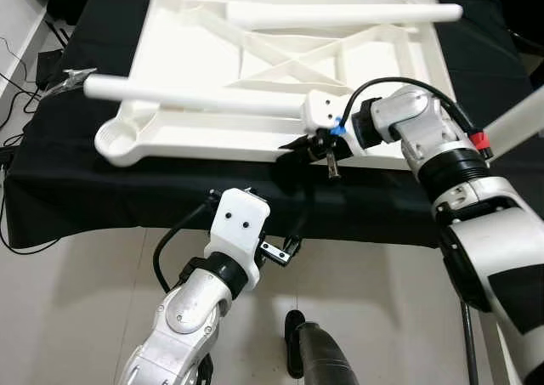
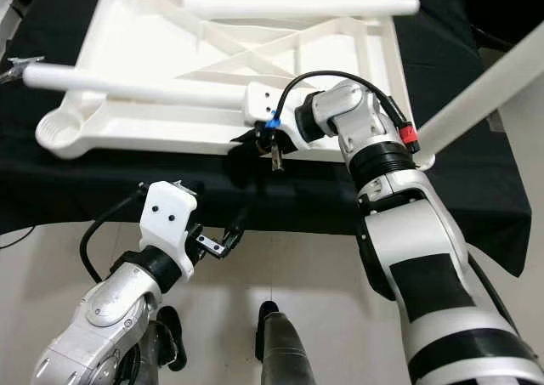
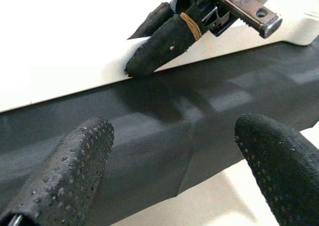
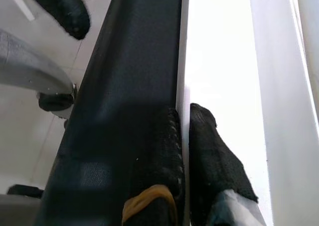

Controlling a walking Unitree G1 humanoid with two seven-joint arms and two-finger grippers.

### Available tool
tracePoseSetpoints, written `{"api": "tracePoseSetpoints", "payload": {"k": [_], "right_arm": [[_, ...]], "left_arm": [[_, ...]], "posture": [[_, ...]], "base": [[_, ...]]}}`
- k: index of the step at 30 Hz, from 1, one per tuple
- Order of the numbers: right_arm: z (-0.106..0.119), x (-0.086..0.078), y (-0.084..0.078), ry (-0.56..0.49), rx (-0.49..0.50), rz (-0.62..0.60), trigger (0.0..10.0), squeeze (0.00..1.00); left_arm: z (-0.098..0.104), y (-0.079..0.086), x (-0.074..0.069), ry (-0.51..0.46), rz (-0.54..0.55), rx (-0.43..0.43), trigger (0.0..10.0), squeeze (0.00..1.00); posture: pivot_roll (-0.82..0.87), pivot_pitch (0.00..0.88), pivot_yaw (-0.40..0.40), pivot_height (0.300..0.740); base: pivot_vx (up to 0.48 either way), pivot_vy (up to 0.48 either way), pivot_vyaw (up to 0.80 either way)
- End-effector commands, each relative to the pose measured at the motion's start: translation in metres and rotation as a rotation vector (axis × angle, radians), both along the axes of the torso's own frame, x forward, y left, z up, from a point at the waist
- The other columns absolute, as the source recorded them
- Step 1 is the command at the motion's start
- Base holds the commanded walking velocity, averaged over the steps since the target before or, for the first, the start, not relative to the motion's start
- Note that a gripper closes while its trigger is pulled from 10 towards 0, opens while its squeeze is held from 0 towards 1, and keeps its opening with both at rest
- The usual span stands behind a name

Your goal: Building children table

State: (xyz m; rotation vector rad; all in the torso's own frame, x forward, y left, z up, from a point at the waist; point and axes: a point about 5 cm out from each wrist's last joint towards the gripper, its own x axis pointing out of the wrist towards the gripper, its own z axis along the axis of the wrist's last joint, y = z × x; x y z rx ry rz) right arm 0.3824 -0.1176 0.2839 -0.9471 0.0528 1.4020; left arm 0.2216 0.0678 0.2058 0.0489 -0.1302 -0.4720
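- White plastic children's table top (image 1: 212, 70), underside up with ribbed cross-bracing showing, lying on a surface draped in black cloth (image 1: 102, 189); occupies the upper half of the head views, from 9 to 2 o'clock.
- White round table leg (image 1: 195, 96) lying across the underside, running from 9 o'clock toward centre; second white leg (image 1: 340, 13) lying across the far side at 12 to 1 o'clock.
- Round leg socket (image 1: 115, 138) at the near corner of the top, at 9 o'clock.
- Right gripper (image 1: 297, 147) at the near rim of the table top, just past centre; black fingers (image 4: 209, 161) pressed nearly together, pinching the thin white rim between them, one on the cloth side and one on the plastic side. Tan band (image 4: 149, 196) wrapped round one finger.
- Left gripper (image 1: 285, 245) low at 6 o'clock, in front of the cloth's hanging edge, apart from the table top; textured black fingers (image 3: 70, 171) spread wide, holding nothing, touching nothing.
- Right gripper's tips also seen from the left wrist, resting on the white rim above the cloth.
- Pale tiled floor (image 1: 374, 300) below the cloth edge.
- Dark cables (image 1: 17, 96) on the floor at 9 o'clock.
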Motion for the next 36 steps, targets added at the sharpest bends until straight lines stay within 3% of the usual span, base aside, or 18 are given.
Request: {"api": "tracePoseSetpoints", "payload": {"k": [1,5,6,13,14,20,21,23,24,25,30,34,36], "right_arm": [[-0.002,-0.002,0.004,-0.047,-0.071,0.048,0.0,0.0],[-0.005,0.001,-0.003,-0.084,-0.129,-0.004,0.0,0.0],[-0.006,0.002,-0.005,-0.094,-0.147,-0.025,10.0,0.0],[-0.005,0.006,-0.01,-0.115,-0.152,-0.088,10.0,0.0],[-0.001,0.006,-0.016,-0.079,-0.141,-0.093,10.0,1.0],[0.002,0.005,-0.02,-0.042,-0.132,-0.09,10.0,1.0],[0.005,0.004,-0.023,-0.022,-0.121,-0.086,10.0,0.78],[0.007,0.003,-0.025,-0.009,-0.116,-0.082,10.0,0.78],[0.01,0.001,-0.028,0.021,-0.111,-0.06,10.0,0.0],[0.016,-0.002,-0.031,0.077,-0.092,-0.041,10.0,0.0],[0.024,-0.006,-0.035,0.136,-0.069,-0.008,10.0,0.0],[0.064,-0.011,-0.04,0.174,0.124,-0.029,10.0,0.0],[0.064,-0.011,-0.04,0.174,0.124,-0.029,10.0,0.0]], "left_arm": [[-0.005,-0.001,-0.002,0.021,-0.009,0.007,10.0,0.0],[-0.006,-0.001,-0.001,0.021,-0.006,0.007,10.0,0.0],[-0.006,-0.001,-0.001,0.02,-0.004,0.008,10.0,0.0],[-0.006,0.0,0.0,0.019,-0.002,0.008,10.0,0.0],[-0.006,0.0,0.0,0.018,-0.002,0.009,10.0,0.0],[-0.007,0.001,0.001,0.015,-0.001,0.014,10.0,0.0],[-0.007,0.001,0.002,0.014,0.001,0.016,10.0,0.0],[-0.007,0.002,0.002,0.014,0.001,0.016,10.0,0.0],[-0.007,0.001,0.002,0.015,0.0,0.014,10.0,0.0],[-0.007,0.001,0.002,0.015,-0.001,0.013,10.0,0.0],[-0.008,0.001,0.003,0.015,-0.003,0.014,10.0,0.0],[-0.009,0.0,0.005,0.005,-0.011,0.021,10.0,0.0],[-0.009,0.0,0.005,0.005,-0.011,0.021,10.0,0.0]], "posture": [[0.06,0.387,-0.1,0.74],[0.06,0.387,-0.099,0.74],[0.06,0.384,-0.101,0.74],[0.06,0.385,-0.102,0.74],[0.06,0.384,-0.1,0.74],[0.06,0.38,-0.097,0.74],[0.06,0.371,-0.097,0.74],[0.06,0.371,-0.097,0.74],[0.07,0.369,-0.094,0.74],[0.07,0.359,-0.092,0.74],[0.07,0.359,-0.092,0.74],[0.07,0.328,-0.082,0.74],[0.07,0.328,-0.082,0.74]], "base": [[0.0,0.0,0.0],[0.0,0.0,0.0],[0.0,0.0,0.0],[0.0,0.0,0.0],[0.0,0.0,0.0],[0.0,0.0,0.0],[0.0,0.0,0.0],[0.0,0.0,0.0],[0.0,0.0,0.0],[0.0,0.0,0.0],[0.0,0.0,0.0],[0.0,0.0,0.0],[0.0,0.0,0.0]]}}
